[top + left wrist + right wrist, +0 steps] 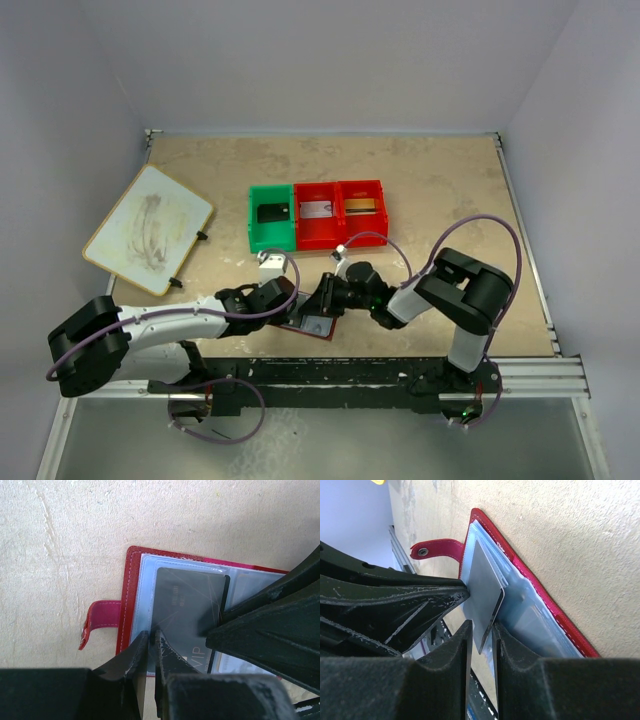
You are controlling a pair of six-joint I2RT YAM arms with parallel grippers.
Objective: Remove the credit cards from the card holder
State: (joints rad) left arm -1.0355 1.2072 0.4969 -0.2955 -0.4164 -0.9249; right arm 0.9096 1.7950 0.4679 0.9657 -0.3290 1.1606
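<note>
The maroon card holder (pixel 131 580) lies open on the table near the front edge, red tab (pixel 102 617) pointing left. A dark grey credit card (pixel 185 605) marked VIP sits in its pale plastic sleeve. My left gripper (pixel 150 637) is pinched shut on the sleeve edge of the holder. My right gripper (pixel 482 630) stands slightly open, and the raised corner of that card (pixel 482 577) hangs in the narrow gap between its fingers. From above, both grippers (pixel 290 310) (pixel 322 305) meet over the holder (pixel 318 330). The holder's red border (pixel 535 583) shows.
A green-and-red bin tray (pixel 252 228) stands behind the grippers; it holds a black card (pixel 272 213), a silver card (pixel 318 210) and a gold card (pixel 363 206), one per compartment. A large white board (pixel 150 228) lies at the far left.
</note>
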